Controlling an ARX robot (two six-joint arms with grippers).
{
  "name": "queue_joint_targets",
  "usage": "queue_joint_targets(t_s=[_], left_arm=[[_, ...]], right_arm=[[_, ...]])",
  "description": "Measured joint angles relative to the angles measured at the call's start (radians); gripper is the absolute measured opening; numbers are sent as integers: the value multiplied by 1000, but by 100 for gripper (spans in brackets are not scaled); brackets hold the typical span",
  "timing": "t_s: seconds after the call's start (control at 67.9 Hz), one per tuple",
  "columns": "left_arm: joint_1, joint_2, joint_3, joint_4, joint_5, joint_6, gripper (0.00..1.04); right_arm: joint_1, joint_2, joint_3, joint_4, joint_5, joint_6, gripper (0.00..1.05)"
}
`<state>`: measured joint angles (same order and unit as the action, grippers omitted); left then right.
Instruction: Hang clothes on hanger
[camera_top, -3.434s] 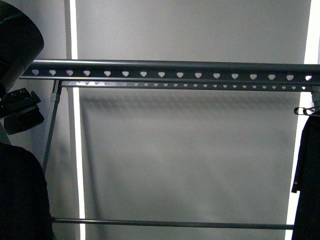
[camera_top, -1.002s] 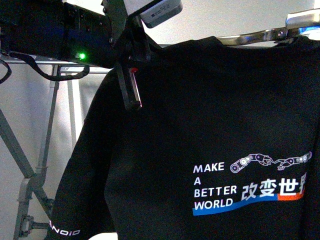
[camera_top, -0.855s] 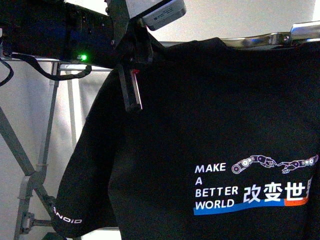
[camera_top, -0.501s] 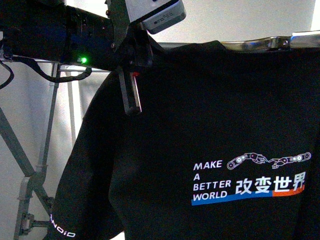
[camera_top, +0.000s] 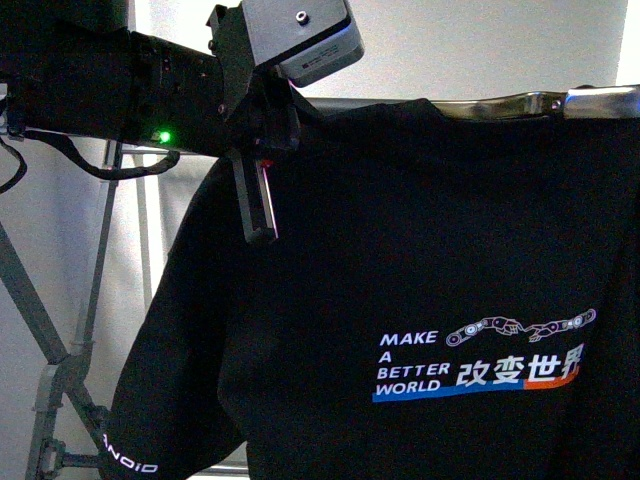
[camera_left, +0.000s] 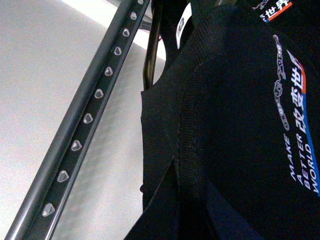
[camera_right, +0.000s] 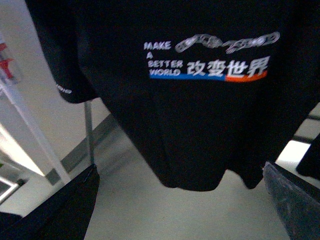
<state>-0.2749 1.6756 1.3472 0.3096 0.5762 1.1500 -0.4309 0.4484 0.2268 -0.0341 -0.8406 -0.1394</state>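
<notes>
1. Left gripper (camera_top: 256, 218): the front view shows one dark finger (camera_top: 254, 195) pointing down against the shoulder of the T-shirt (camera_top: 420, 250). The second finger is hidden, so I can't tell if it's pinching cloth or only lying on it. The left wrist view is close-up collar seam and print, with no fingers readable.
2. Right gripper (camera_right: 180, 172): the right wrist view is blurry. It shows two dark fingers (camera_right: 292, 200) at the frame's corners, well apart, with nothing between them. It faces the printed front from some way off, with the shirt hem and floor (camera_right: 150, 215) in view.
3. The T-shirt hangs on a small shiny hanger (camera_top: 505, 103), whose bar sticks out of the collar. It is up at rail height, with the slogan facing the robot. The hook is not visible, so I can't say whether it sits on the rail.
4. Rack (camera_left: 81, 132): in the left wrist view the heart-hole rail runs just beside the shirt's shoulder. In the front view the slanted legs stand left of the sleeve.
5. Left arm: the green LED (camera_top: 160, 135) is lit, and the wrist camera block (camera_top: 300, 35) sits above the gripper.
6. Compared with 0.5 s ago:
   - The print has slid slightly left and looks narrower.
   - The shiny bar sits a bit lower.
   - The camera block is lower in frame.
   - The finger is on the same shoulder spot.
7. Compared with 3.4 s ago: the front view then showed a bare rail and no shirt. Now the shirt covers most of it.
</notes>
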Motion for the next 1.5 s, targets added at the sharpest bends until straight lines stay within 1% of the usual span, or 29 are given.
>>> queue_joint_targets(t_s=[0.088, 0.162, 0.265, 0.383, 0.442, 0.472, 0.501, 0.531, 0.619, 0.634, 0.648, 0.693, 0.752, 0.766, 0.855, 0.973, 1.091, 1.503], left_arm=[[0, 0, 0, 0, 0, 0, 5], [0, 0, 0, 1, 0, 1, 5], [0, 0, 0, 1, 0, 3, 5], [0, 0, 0, 1, 1, 3, 5], [0, 0, 0, 1, 1, 3, 5], [0, 0, 0, 1, 1, 3, 5], [0, 0, 0, 1, 1, 3, 5], [0, 0, 0, 1, 1, 3, 5], [0, 0, 0, 1, 1, 3, 5], [0, 0, 0, 1, 1, 3, 5], [0, 0, 0, 1, 1, 3, 5], [0, 0, 0, 1, 2, 3, 5], [0, 0, 0, 1, 2, 3, 5], [0, 0, 0, 1, 2, 3, 5], [0, 0, 0, 1, 2, 3, 5], [0, 0, 0, 1, 2, 3, 5], [0, 0, 0, 1, 2, 3, 5], [0, 0, 0, 1, 2, 3, 5]], right_arm=[[-50, 113, 67, 72, -14, -45, 97], [-70, 267, 188, 137, -25, -138, 97], [-69, 375, 309, 142, -48, -232, 97], [-53, 481, 449, 123, -87, -375, 97], [-30, 546, 541, 90, -97, -519, 97], [-23, 563, 565, 78, -96, -552, 97], [-11, 589, 600, 63, -89, -630, 97], [-3, 605, 621, 55, -85, -665, 97], [23, 661, 694, 10, -78, -852, 97], [29, 678, 713, 3, -75, -904, 97], [32, 686, 722, 3, -72, -917, 97], [45, 720, 758, 4, -57, -1031, 97], [56, 753, 796, -2, -48, -1123, 97], [61, 771, 816, -11, -47, -1167, 97], [80, 826, 879, -38, -39, -1288, 97], [106, 891, 964, -72, -23, -1384, 97], [129, 935, 1037, -107, 3, -1427, 97], [188, 1113, 1290, -177, 106, -1428, 97]])
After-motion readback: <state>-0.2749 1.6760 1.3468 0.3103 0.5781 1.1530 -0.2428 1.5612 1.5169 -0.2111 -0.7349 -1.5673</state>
